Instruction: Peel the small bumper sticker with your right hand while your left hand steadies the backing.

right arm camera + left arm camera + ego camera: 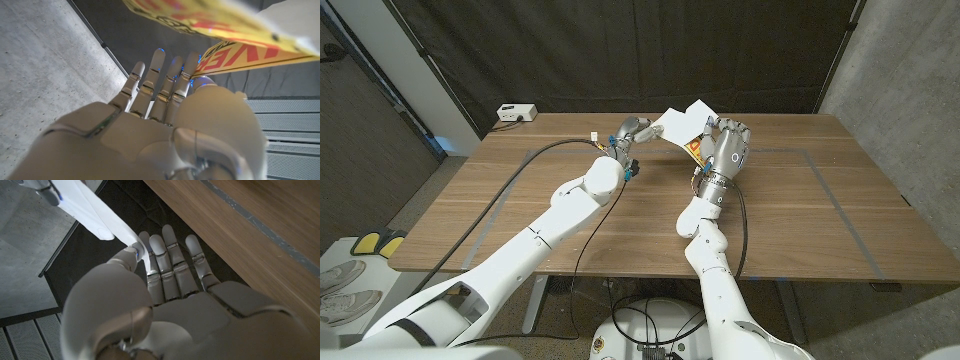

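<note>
Sticker (696,143) and white backing (682,121) hang together in the air between the two hands, above the far middle of the wooden worktop (790,215). In the head view the white sheet runs with its long axis from the left hand (625,133) across to the right hand (725,145), one corner tipped up toward the dark curtain behind. The yellow strip with red lettering shows at the sheet's lower edge, just beside the right hand's fingers.

The left hand pinches the backing: in the left wrist view the thumb (131,255) presses the white strip (95,210) against the side of the nearest finger, while the other fingers (172,260) stand straight and close together. From that pinch the strip stretches away from the hand in a long taut band.

The right hand holds the sticker end. In the right wrist view the yellow sheet (235,22) with red capitals lies just past the fingertips (161,75), and a second yellow flap (240,57) meets the thumb side of the hand, its edge touching there; the fingers are upright and close together. Whether that flap is already parted from the backing cannot be told.

Near the worktop's far left corner, well apart from both hands, sits a small white box (516,112).
</note>
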Robot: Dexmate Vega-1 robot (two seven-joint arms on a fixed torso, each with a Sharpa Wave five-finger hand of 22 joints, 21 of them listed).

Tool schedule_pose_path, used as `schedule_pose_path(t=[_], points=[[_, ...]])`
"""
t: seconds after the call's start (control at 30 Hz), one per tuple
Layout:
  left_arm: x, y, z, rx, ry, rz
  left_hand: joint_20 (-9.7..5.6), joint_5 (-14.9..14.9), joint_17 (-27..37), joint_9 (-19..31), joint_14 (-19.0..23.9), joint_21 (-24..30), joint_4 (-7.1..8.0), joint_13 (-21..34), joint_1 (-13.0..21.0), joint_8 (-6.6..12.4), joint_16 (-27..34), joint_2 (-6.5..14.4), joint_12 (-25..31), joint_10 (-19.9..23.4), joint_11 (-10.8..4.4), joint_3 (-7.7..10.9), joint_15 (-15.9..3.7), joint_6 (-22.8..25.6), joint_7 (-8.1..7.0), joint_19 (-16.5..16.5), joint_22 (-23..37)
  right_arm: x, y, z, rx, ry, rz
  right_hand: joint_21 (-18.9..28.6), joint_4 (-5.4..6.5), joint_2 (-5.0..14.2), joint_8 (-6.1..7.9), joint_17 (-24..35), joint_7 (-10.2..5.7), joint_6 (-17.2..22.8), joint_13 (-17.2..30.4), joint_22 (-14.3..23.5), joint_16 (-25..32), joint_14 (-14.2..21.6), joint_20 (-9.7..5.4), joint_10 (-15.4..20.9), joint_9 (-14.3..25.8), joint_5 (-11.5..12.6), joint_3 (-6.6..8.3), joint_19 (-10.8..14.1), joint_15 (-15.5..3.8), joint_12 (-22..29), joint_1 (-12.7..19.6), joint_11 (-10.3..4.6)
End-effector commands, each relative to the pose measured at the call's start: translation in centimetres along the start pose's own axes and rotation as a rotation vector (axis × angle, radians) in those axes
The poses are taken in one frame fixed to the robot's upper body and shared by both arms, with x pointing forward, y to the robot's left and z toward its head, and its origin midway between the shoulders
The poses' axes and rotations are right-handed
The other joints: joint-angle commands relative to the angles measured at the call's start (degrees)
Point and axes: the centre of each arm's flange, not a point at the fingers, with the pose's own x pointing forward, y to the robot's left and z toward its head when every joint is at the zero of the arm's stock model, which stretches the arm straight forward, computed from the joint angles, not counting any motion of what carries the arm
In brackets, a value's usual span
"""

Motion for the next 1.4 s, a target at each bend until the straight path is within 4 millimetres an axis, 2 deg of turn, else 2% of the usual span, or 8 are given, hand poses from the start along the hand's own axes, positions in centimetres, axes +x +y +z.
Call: schedule_pose_path(t=[0.03, 0.47, 0.7, 0.9, 1.4], points=[[-0.2, 0.4, -0.2, -0.003, 0.002, 0.016, 0.03, 16.69, 0.33, 1.19, 2.41, 0.19, -1.79, 0.11, 0.64, 11.35, -0.36, -0.15, -0.16, 1.28, -1.05, 2.85, -6.26, 0.15, 0.27, 0.42, 0.1, 0.7, 0.2, -0.6, -0.015, 0.037, -0.01, 0.4, 0.03, 0.41, 0.43, 0.34, -0.07, -0.35, 0.21, 0.08, 0.41, -0.19, 0.09, 0.11, -0.09, 0.36, 0.23, -0.39, -8.99, -0.16, -0.13, 0.01], [-0.2, 0.7, -0.5, -0.014, 0.005, 0.019, -0.03, 17.34, 0.86, 0.77, 2.68, 0.2, -1.66, 0.01, 0.53, 11.79, -0.81, -0.23, -0.28, 1.39, -1.29, 2.83, -6.46, 0.08, 0.39, 0.47, 0.1, 1.5, 0.3, -1.5, -0.035, 0.075, -0.021, 0.59, -0.07, 0.5, 0.78, 0.33, -0.01, -0.56, 0.15, 0.07, 0.57, -0.24, 0.05, 0.1, -0.2, 0.38, 0.45, -0.36, -9.01, -0.18, -0.07, -0.06], [-0.2, 0.9, -0.6, -0.015, 0.009, 0.025, -0.09, 17.59, 1.09, 0.39, 2.83, 0.18, -1.51, -0.39, 0.33, 11.91, -1.07, -0.29, -0.5, 1.62, -2.22, 2.77, -6.61, 0.05, 0.3, 0.55, 0.07, 1.9, 0.2, -1.9, -0.052, 0.096, -0.03, 0.72, -0.12, 0.5, 0.88, 0.34, 0.05, -0.52, 0.13, 0.06, 0.72, -0.24, 0.09, 0.26, -0.56, 0.37, 0.52, -0.3, -9.04, -0.11, -0.08, -0.05], [-0.2, 1.0, -0.7, -0.014, 0.014, 0.025, -0.08, 17.73, 1.34, -0.43, 2.68, 0.14, -1.41, -0.82, 0.23, 11.73, -1.43, -0.16, -0.79, 1.62, -1.81, 2.72, -6.67, -0.08, 0.05, 0.49, 0.06, 2.3, 0.1, -2.4, -0.059, 0.119, -0.04, 0.83, -0.12, 0.52, 0.97, 0.31, 0.11, -0.55, 0.07, 0.06, 0.78, -0.28, 0.13, 0.3, -0.82, 0.36, 0.57, -0.27, -9.02, -0.11, -0.12, -0.06], [0.0, 1.3, -1.0, -0.016, 0.015, 0.03, -0.22, 18.03, 1.6, -0.72, 2.97, 0.09, -1.43, -1.29, 0.14, 12.05, -1.83, -0.2, -1.07, 1.8, -2.03, 2.68, -6.78, -0.23, -0.05, 0.64, 0.01, 2.8, -0.2, -3.0, -0.073, 0.16, -0.056, 1.08, -0.23, 0.43, 1.37, 0.33, 0.15, -0.69, 0.26, 0.05, 1.01, -0.47, 0.08, 0.16, -1.15, 0.27, 0.6, -0.29, -8.96, 0.06, -0.2, -0.03]])
